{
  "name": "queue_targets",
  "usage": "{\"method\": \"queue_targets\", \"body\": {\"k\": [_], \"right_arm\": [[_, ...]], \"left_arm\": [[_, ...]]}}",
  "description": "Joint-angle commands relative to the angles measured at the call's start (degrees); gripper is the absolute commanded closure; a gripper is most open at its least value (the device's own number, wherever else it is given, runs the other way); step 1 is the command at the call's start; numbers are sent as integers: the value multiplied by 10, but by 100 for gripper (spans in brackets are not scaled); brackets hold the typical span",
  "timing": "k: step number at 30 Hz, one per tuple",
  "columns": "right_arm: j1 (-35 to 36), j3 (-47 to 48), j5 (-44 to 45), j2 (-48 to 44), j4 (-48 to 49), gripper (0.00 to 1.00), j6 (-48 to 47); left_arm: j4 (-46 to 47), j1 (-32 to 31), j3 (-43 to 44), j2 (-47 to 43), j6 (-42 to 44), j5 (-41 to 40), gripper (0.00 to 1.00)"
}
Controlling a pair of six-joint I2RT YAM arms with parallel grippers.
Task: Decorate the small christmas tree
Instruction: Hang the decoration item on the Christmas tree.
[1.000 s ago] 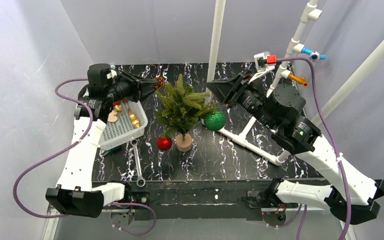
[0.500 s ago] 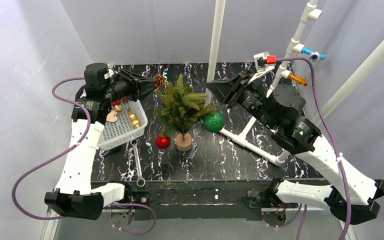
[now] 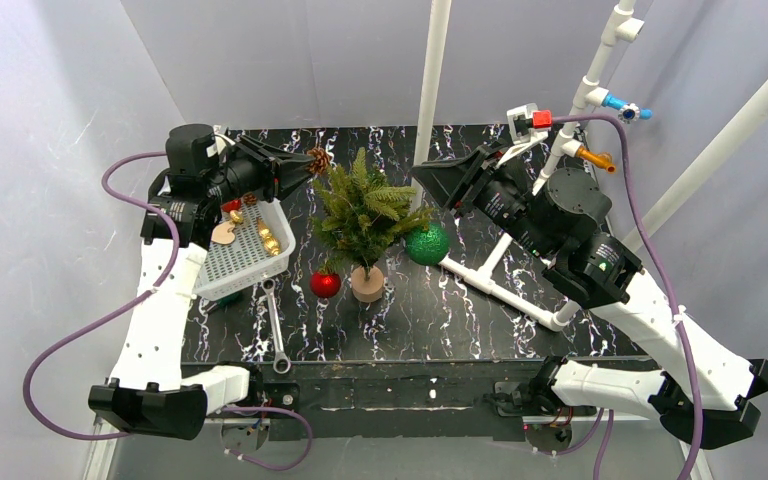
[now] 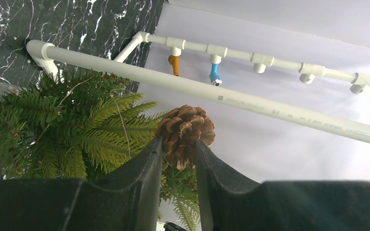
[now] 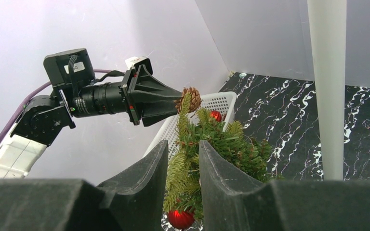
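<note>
L gripper (image 4: 178,144) had edged slightly toward worktop (image 3: 440,300) far-left corner, jaws pinching pine cone (image 4: 185,130). Small christmas tree (image 3: 365,210) stood upright mid-worktop. R gripper (image 5: 183,149) jaws part-spread, needles between; grip undetermined.

The small christmas tree (image 3: 365,212) stands upright on its round tan wooden base (image 3: 367,285), just right of the white basket (image 3: 243,255) and not touching it. Bushy green needle branches spread from a thin trunk. A red bauble (image 3: 326,284) and a green bauble (image 3: 428,243) sit at its lowest branch tips.
</note>
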Motion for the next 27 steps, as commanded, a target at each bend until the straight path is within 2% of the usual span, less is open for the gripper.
{"method": "queue_targets", "body": {"k": [1, 15, 27], "right_arm": [[1, 4, -4, 0, 40, 62, 6], [1, 9, -12, 6, 41, 62, 9], [1, 11, -17, 8, 40, 63, 11]], "left_arm": [[3, -4, 8, -17, 5, 21, 85], [9, -12, -18, -23, -1, 4, 85], [84, -12, -65, -53, -69, -51, 85]]}}
